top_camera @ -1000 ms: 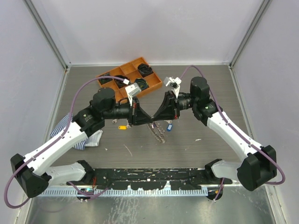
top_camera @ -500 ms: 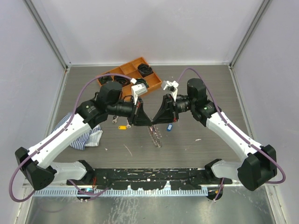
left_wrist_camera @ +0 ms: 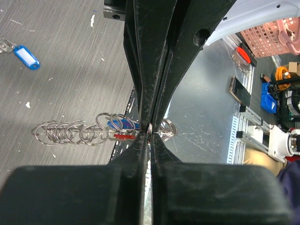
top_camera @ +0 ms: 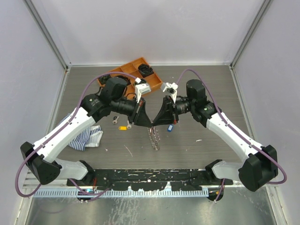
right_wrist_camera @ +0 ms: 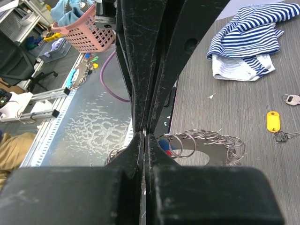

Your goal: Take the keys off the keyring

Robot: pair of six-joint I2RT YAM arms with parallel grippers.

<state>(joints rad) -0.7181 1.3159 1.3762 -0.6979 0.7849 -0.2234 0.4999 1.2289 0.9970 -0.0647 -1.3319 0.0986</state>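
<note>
My left gripper (left_wrist_camera: 149, 132) is nearly shut on the silvery wire keyring of linked loops (left_wrist_camera: 70, 132). My right gripper (right_wrist_camera: 144, 135) meets it tip to tip and is clamped shut on the same ring. The ring dangles between them above the grey wood-grain surface (top_camera: 220, 89), with red- and blue-tagged silver keys (left_wrist_camera: 122, 136) beside the tips.

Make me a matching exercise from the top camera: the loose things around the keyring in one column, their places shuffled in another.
Things:
1. blue-tagged silver key
2. yellow-tagged silver key
3. blue-and-white striped cloth
4. orange plastic compartment tray

Places:
A. at the far side of the table
B. just left of the silver wire keyring
C. near the left edge, partly under the left arm
D. just right of that keyring

Pairs: 1-D, 2-B, 3-C, 4-A
</note>
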